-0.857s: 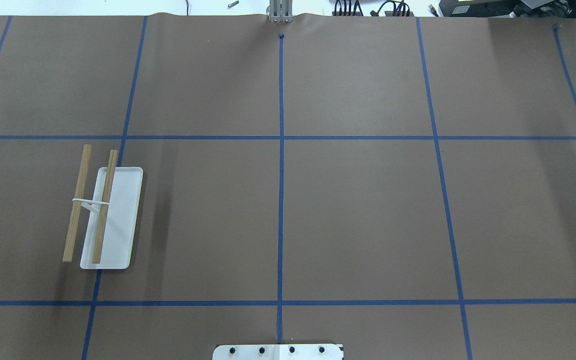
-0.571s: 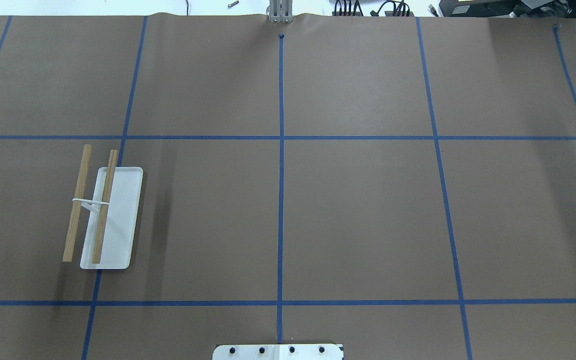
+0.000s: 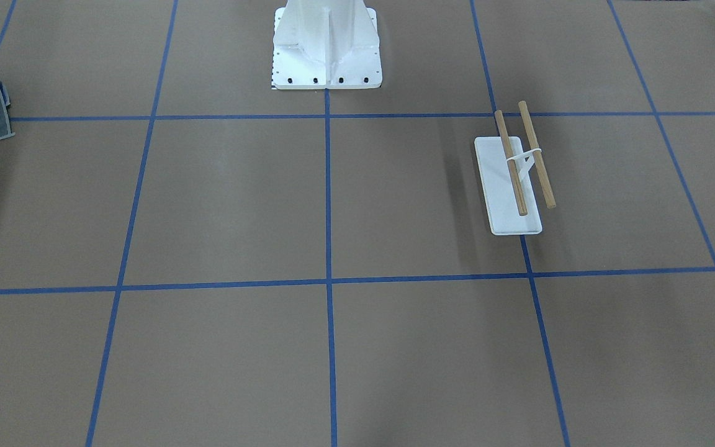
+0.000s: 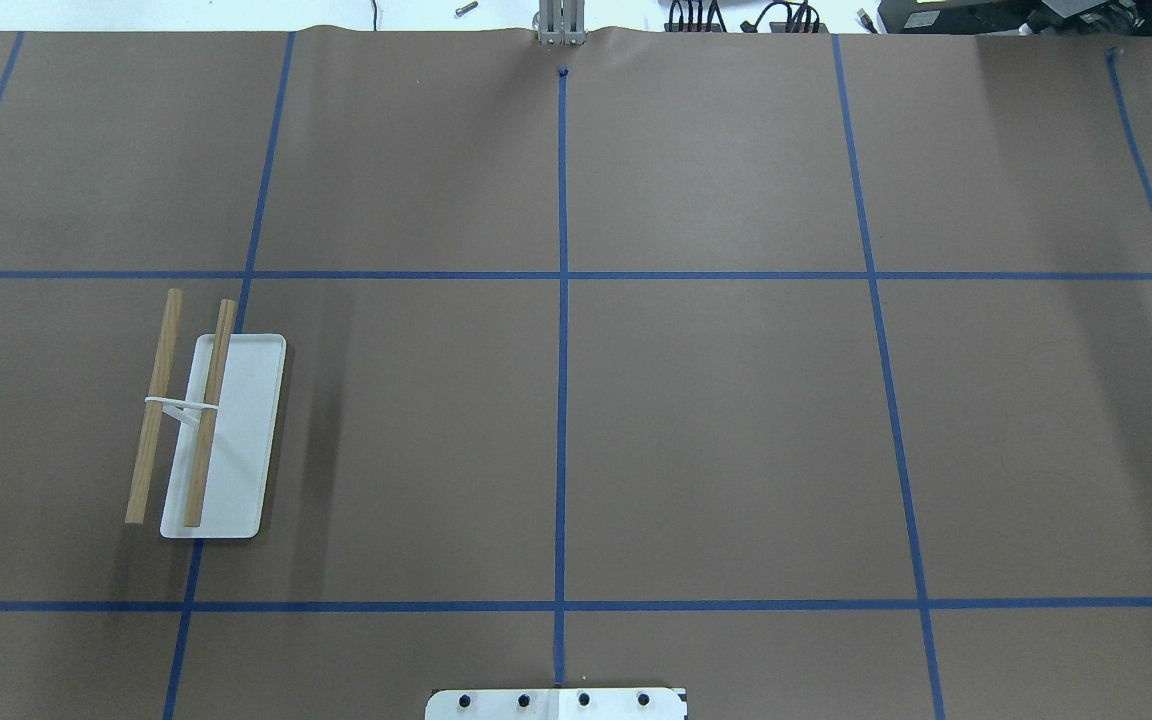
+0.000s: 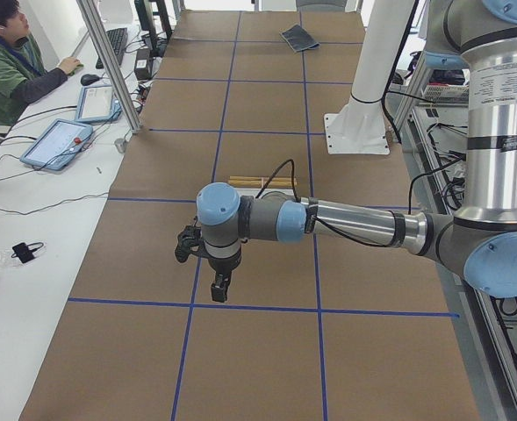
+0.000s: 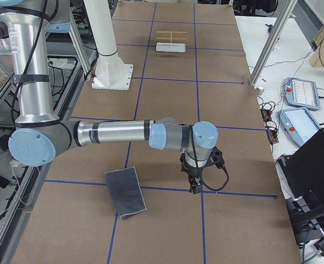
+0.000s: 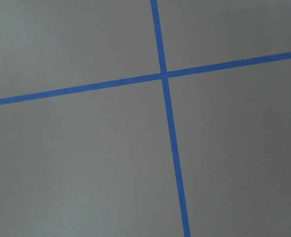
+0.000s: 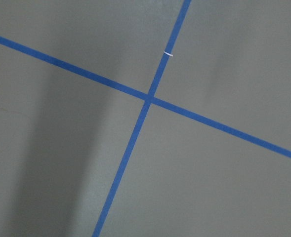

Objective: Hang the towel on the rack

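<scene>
The towel point(image 6: 126, 192) lies flat on the table point(image 6: 167, 99), grey side up, near the right claw point(image 6: 195, 187). The left claw point(image 5: 216, 285) hangs near the rack point(image 5: 262, 182), far from the towel. I cannot tell if either claw is spread or pinching.

A brown table point(image 4: 726, 430) carries a grid of blue tape lines point(image 4: 562, 400). Beside it runs a white bench point(image 5: 12, 228) with 2 tablets point(image 5: 61, 143) and a keyboard point(image 5: 118, 39). A person in green point(image 5: 8, 66) sits there, near a slanted metal post point(image 5: 109, 66).
</scene>
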Controlling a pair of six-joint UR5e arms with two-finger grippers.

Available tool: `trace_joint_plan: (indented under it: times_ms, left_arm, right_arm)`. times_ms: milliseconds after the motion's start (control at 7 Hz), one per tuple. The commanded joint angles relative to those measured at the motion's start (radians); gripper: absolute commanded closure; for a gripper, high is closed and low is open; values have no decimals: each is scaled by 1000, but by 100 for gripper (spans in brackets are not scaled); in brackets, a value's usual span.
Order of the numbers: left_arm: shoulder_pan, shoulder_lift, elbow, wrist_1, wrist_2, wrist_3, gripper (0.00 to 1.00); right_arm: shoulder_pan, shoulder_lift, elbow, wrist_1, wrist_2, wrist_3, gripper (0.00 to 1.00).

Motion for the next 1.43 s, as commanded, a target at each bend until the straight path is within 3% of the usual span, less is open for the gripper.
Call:
trace_joint_plan:
  times_ms: [0,286,571,857,1000,1286]
  left_arm:
    - [0,-25,-17,-44,-5,-4,0]
    - [-2,-53,34,-254,0,-10,0]
    - [-2,-45,28,-269,-8,-7,0]
    - [-2,-45,25,-269,-8,-7,0]
    - [-2,-45,19,-269,-8,-7,0]
    - [-2,-47,19,-269,-8,-7,0]
  right_arm:
    - [-1,-15,11,140,0,3,0]
    - [-1,-31,24,176,17,0,0]
    - [-1,-130,8,258,68,4,0]
    - [1,-308,54,271,254,13,0]
    - [2,-422,86,359,281,89,1]
    - [4,-587,-5,726,275,226,3]
